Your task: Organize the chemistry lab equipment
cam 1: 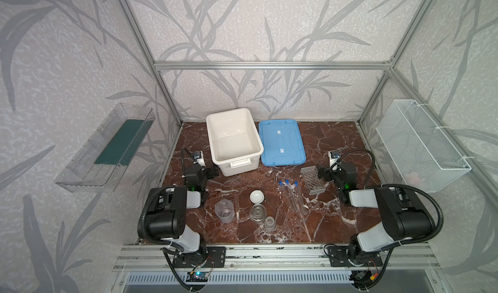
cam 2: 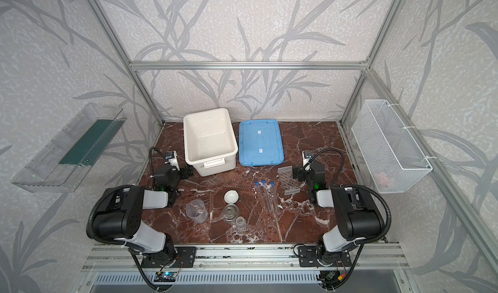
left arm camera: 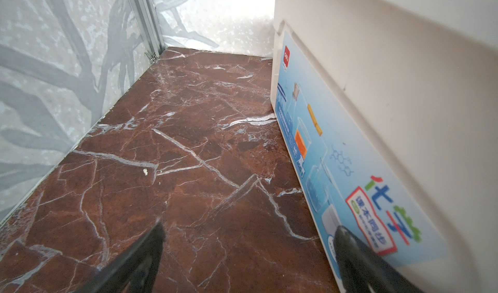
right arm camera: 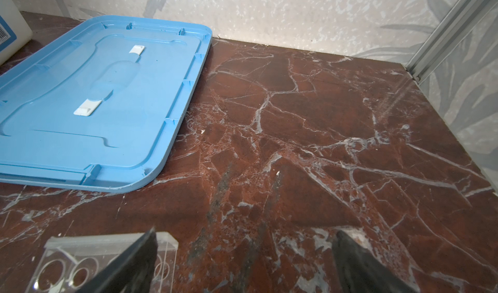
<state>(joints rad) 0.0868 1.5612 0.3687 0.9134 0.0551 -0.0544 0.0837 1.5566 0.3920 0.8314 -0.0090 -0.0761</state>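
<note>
Left hand [left arm camera: 249,233] is hanging spread wide and holding nothing, low over the red-brown marbled surface [cam 1: 336,224], just beside the left wall of the big white plastic box [cam 1: 229,170]. Cannot tell whether one finger is touching the labelled wall.

Right hand [right arm camera: 246,233] is gaping just as wide, empty, hovering at the right of the clear holed plastic tube rack [cam 1: 312,179], one finger reaching over its far corner. It is probably lining up for the rack.

The box is sitting open at far centre-left, with the flat blue plastic lid [cam 1: 281,142] lying just right of it, seemingly laid aside to leave the box free for loading.

The gear is lying loose near centre. Three long clear blue-capped test tubes [cam 1: 292,197] are lying side by side just left of the rack, caps pointing far. The little round white dish [cam 1: 256,196] is sitting further left. The clear glass flask [cam 1: 258,213] is standing just nearer, with the small clear beaker [cam 1: 269,222] at its near right. The larger clear plastic beaker [cam 1: 225,210] is standing upright to the left.

Nothing is looking sorted yet
</note>
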